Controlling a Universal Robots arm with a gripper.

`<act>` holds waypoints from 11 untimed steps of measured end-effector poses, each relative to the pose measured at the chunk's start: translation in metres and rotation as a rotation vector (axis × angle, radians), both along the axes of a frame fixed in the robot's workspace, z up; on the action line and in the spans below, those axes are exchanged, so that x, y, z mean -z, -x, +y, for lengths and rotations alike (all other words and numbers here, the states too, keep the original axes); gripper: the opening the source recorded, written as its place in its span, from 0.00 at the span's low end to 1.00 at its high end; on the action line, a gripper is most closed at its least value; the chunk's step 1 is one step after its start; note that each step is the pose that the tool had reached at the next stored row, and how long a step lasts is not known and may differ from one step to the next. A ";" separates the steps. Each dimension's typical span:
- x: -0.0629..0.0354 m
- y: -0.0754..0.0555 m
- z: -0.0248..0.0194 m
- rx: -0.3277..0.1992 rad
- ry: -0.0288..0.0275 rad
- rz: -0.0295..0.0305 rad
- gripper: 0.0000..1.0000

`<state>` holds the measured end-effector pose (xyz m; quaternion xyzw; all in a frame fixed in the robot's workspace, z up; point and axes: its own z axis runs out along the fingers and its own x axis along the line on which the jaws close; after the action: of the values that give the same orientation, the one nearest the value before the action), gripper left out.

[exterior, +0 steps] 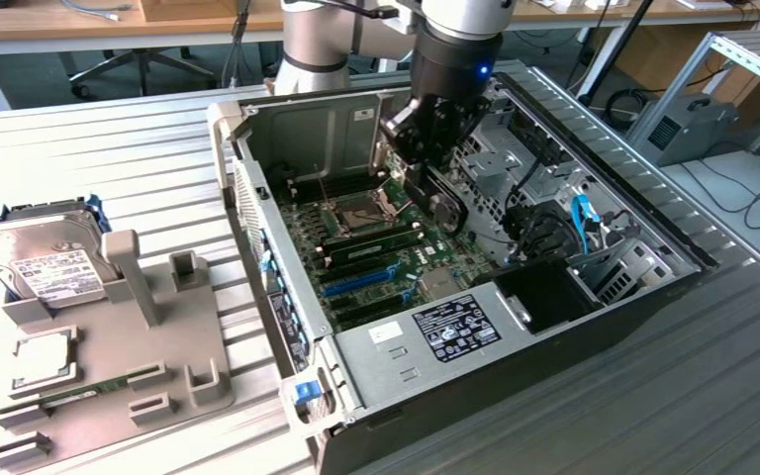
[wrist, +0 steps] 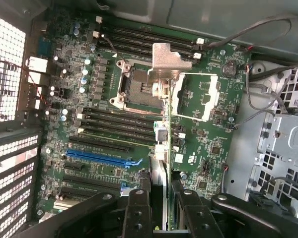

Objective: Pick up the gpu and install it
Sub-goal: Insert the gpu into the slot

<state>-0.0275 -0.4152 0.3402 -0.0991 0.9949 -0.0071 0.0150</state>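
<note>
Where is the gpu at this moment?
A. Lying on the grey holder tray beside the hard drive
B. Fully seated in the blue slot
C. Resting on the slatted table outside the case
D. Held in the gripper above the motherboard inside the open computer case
D: the gripper is clamped on the gpu, which hangs edge-on over the motherboard inside the open case, its silver bracket toward the CPU socket.

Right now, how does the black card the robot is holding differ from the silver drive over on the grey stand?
The gpu is black and thin; the hard drive is silver with a white label. The gpu hangs edge-on between the fingers over the motherboard; the hard drive rests by the grey stand, outside the case. Both are computer parts.
</note>
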 end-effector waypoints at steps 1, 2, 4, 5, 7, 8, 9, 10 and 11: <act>0.0000 0.000 0.0000 -0.028 0.0000 0.0001 0.26; 0.0000 0.000 0.0000 -0.040 0.0000 0.0000 0.26; 0.0000 0.000 0.0000 -0.070 0.0000 0.0000 0.26; 0.0000 0.000 0.0000 -0.093 0.0000 0.0000 0.26; 0.0000 0.000 0.0000 -0.133 0.0000 0.0000 0.26; 0.0000 0.000 0.0000 -0.173 0.0000 0.0000 0.26; 0.0000 0.000 0.0000 -0.212 0.0000 0.0000 0.26; 0.0000 0.000 0.0000 -0.216 0.0000 0.0000 0.26; 0.0000 0.000 0.0000 -0.219 0.0000 0.0000 0.26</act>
<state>-0.0275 -0.4152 0.3402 -0.2074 0.9781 -0.0055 0.0157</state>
